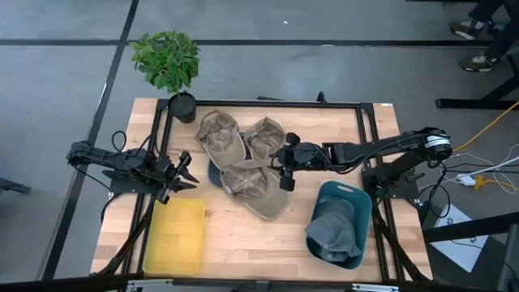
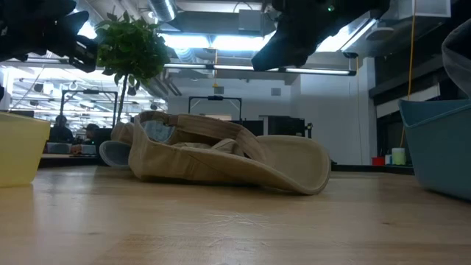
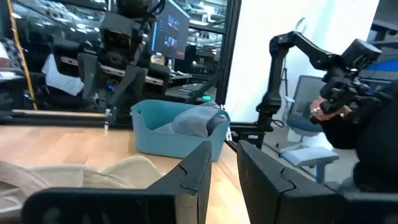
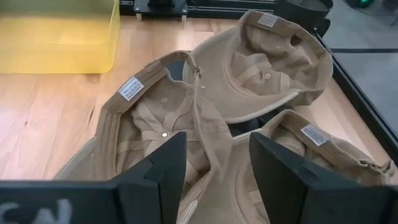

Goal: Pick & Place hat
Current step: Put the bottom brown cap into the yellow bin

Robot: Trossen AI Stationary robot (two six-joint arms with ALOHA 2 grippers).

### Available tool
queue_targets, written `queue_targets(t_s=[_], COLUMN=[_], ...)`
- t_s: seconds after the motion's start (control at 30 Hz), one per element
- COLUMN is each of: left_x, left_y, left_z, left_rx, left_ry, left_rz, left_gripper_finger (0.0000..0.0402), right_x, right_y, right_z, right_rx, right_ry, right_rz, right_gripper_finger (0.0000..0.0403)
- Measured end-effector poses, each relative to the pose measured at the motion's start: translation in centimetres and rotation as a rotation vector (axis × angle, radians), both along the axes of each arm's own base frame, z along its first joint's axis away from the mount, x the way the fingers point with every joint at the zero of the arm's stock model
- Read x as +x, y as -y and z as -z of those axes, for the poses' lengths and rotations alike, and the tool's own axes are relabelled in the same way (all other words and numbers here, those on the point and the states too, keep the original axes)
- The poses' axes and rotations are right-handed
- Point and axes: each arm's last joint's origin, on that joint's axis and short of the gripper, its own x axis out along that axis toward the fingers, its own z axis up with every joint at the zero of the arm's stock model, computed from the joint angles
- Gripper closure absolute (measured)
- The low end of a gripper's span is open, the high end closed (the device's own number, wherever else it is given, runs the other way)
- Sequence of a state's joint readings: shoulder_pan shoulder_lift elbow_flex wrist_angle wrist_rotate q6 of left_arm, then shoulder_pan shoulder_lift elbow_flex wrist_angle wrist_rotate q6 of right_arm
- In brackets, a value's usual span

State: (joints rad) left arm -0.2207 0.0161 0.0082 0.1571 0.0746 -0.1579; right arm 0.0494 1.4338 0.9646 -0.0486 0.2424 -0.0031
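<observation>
Three tan caps lie upside down in a cluster at the table's middle: one, one and one nearer. The edge of a dark blue cap shows under them. In the right wrist view the caps lie right below my fingers, inner bands and labels up. My right gripper hovers open above the cluster's right side, clear of it in the low view. My left gripper waits open at the table's left, above the yellow bin's far end.
A teal bin at the near right holds a grey-blue hat. A yellow bin stands at the near left. A potted plant stands at the far left corner. Bare wood lies between the bins, along the near edge.
</observation>
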Motion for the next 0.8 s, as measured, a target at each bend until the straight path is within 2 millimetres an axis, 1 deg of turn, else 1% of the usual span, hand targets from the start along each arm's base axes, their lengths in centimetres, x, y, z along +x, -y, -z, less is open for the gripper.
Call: queue_targets(t_s=[0.13, 0.23, 0.53, 0.6, 0.67, 0.8], left_x=[0.1, 0.3, 1.7, 2.1, 2.5, 3.6], left_y=[-0.3, -0.3, -0.2, -0.2, -0.3, -0.1], left_z=[0.0, 0.2, 1.6, 1.5, 1.0, -0.4], left_rx=[0.013, 0.019, 0.020, 0.001, -0.027, 0.006], left_ry=[0.003, -0.024, -0.202, -0.212, -0.248, -0.362], left_rz=[-0.095, -0.120, -0.193, -0.228, -0.283, -0.326], left_gripper_finger=[0.0329, 0.0329, 0.0329, 0.0327, 0.0322, 0.0297], right_x=[0.0, 0.0, 0.0, 0.0, 0.0, 0.0], right_y=[0.0, 0.1, 0.1, 0.2, 0.3, 0.3], right_z=[0.0, 0.0, 0.0, 0.0, 0.0, 0.0], right_rx=[0.002, -0.011, -0.017, -0.023, -0.013, 0.001], right_ry=[0.001, 0.002, 0.003, 0.005, 0.011, 0.014], right_rz=[0.005, 0.028, 0.038, 0.060, 0.086, 0.093], right_gripper_finger=[0.0228, 0.0228, 0.0228, 0.0228, 0.0228, 0.0228])
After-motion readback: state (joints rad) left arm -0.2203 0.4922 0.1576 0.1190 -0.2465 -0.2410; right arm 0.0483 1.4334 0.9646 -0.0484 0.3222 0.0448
